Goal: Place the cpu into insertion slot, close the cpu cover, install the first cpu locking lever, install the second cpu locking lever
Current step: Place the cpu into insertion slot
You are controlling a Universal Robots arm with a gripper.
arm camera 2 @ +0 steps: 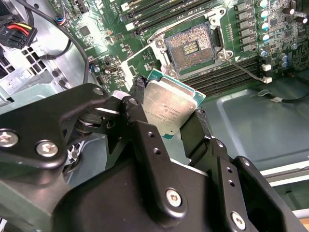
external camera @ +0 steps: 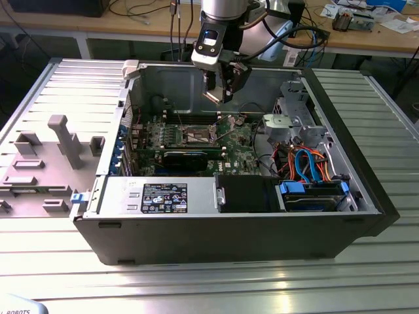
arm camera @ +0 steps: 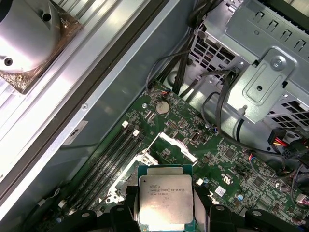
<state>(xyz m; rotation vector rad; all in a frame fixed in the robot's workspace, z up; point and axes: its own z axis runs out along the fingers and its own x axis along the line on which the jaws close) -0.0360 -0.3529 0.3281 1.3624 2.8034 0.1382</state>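
1. The gripper (arm camera 2: 170, 104) is clamped on the cpu (arm camera 2: 166, 110), with one finger against each of two opposite edges.
2. The gripper holds the cpu inside the open computer case (external camera: 196, 229), above the motherboard (external camera: 239, 140).
3. The insertion slot (arm camera 2: 190, 46) lies beneath the gripper, clear of the cpu, with its contacts exposed.
4. The cpu cover (arm camera: 176, 146) stands raised off the insertion slot.

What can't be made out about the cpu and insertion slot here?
- Underside of the cpu: faces away in both wrist views.
- The insertion slot: first wrist view, mostly behind the cpu.
- Side edges of the cpu: second wrist view, covered by the gripper.
- Exterior view: held cpu too small to tell.
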